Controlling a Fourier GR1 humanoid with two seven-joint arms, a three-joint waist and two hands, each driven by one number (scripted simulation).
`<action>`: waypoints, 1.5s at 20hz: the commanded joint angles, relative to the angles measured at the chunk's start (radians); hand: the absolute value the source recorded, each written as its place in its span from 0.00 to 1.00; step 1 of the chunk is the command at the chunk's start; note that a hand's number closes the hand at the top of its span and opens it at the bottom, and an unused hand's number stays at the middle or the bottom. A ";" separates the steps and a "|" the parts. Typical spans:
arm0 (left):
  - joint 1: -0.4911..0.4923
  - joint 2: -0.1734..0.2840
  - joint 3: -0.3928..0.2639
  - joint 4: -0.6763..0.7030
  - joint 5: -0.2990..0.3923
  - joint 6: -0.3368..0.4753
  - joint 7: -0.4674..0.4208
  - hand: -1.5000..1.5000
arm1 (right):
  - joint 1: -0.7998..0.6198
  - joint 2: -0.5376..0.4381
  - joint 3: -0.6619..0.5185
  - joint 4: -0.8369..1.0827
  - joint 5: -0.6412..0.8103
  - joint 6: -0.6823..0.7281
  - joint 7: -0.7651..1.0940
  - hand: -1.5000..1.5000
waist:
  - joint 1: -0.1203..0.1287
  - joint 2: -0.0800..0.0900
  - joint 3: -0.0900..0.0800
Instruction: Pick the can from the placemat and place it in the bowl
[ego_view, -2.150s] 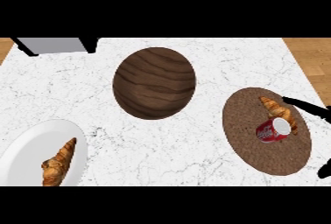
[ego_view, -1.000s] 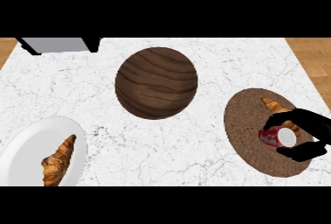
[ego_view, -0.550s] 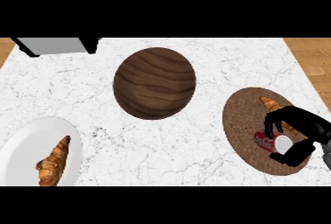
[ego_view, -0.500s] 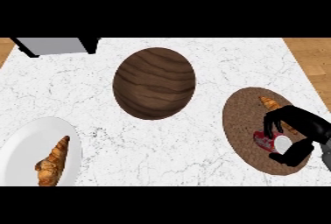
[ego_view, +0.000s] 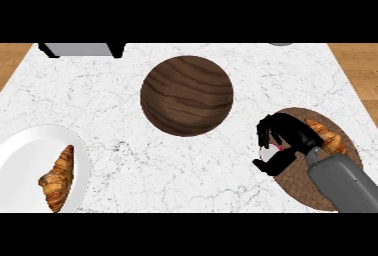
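Gripping the can sideways: right hand fingers curl round it at the placemat's 9 o'clock edge, mostly hidden. Likely light, rigid, slick metal; hold mid-body. Wooden bowl sits at 11 o'clock. Croissant stays on the mat.

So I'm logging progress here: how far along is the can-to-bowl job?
Done: the right hand has its fingers curled round the can, at the placemat's left edge. In hand: carrying it toward the wooden bowl. Left: reaching the bowl, which holds nothing yet, and releasing the can there.
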 joint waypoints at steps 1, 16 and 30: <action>-0.172 -0.031 0.030 -0.141 -0.005 0.007 -0.097 0.50 | -0.054 0.133 0.015 0.006 0.029 -0.084 0.137 1.00 | -0.004 -0.016 0.003; -0.183 -0.040 0.037 -0.136 0.004 0.010 -0.094 0.50 | -0.276 0.458 -0.037 0.061 0.262 -0.526 0.549 1.00 | -0.061 -0.053 -0.004; -0.209 -0.043 0.069 -0.185 0.009 0.037 -0.100 0.50 | -0.440 0.488 -0.065 0.183 0.524 -0.837 0.864 1.00 | -0.098 -0.029 0.007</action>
